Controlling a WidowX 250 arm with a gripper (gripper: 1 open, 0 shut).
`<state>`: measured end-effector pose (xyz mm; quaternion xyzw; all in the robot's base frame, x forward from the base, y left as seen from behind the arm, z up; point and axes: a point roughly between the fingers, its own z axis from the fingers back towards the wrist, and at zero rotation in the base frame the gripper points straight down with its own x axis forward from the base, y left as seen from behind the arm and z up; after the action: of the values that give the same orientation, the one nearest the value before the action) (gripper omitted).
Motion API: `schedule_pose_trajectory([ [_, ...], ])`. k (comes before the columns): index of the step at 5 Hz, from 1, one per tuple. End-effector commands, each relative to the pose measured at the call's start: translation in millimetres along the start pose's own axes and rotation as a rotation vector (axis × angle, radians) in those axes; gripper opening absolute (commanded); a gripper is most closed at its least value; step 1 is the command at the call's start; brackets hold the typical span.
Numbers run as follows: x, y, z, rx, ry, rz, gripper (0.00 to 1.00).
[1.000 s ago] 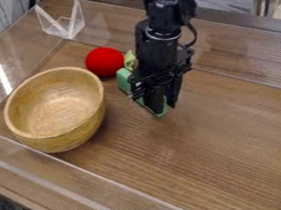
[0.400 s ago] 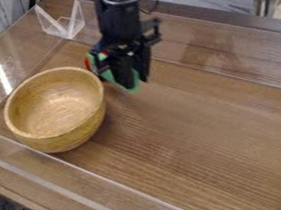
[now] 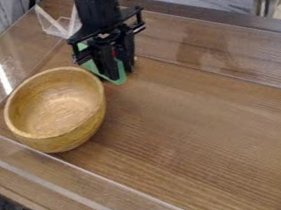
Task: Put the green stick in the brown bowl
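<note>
Camera view: tool (image 3: pixel 111 69) pressed together on green stick (image 3: pixel 115 71), long axis near upright, lifted clear of wooden bench (image 3: pixel 199 117), with brown bowl (image 3: pixel 55 109) lying just left and nearer, so leftward carry judged next.

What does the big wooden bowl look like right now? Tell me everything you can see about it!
The brown bowl is round and light brown, and looks like wood with faint grain lines. Its walls are thick and its rim is smooth. It sits upright on the wooden table, near the left side. Nothing is inside it, and nothing touches it except the table. The gripper hangs just past its far right rim, shut on the green stick, not touching the bowl.
</note>
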<state>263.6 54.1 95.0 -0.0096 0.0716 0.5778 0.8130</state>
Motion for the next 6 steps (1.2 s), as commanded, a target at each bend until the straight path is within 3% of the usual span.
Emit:
schedule_pose_trajectory([
  [1, 7.9, 2, 29.7, -0.053, -0.024, -0.1, 0.0],
  [2, 17.8, 11, 37.6, -0.046, -0.016, -0.196, 0.0],
  [4, 22.8, 39, 24.6, -0.029, -0.015, -0.243, 0.0],
  [6, 17.7, 62, 14.9, -0.015, -0.001, -0.272, 0.0],
])
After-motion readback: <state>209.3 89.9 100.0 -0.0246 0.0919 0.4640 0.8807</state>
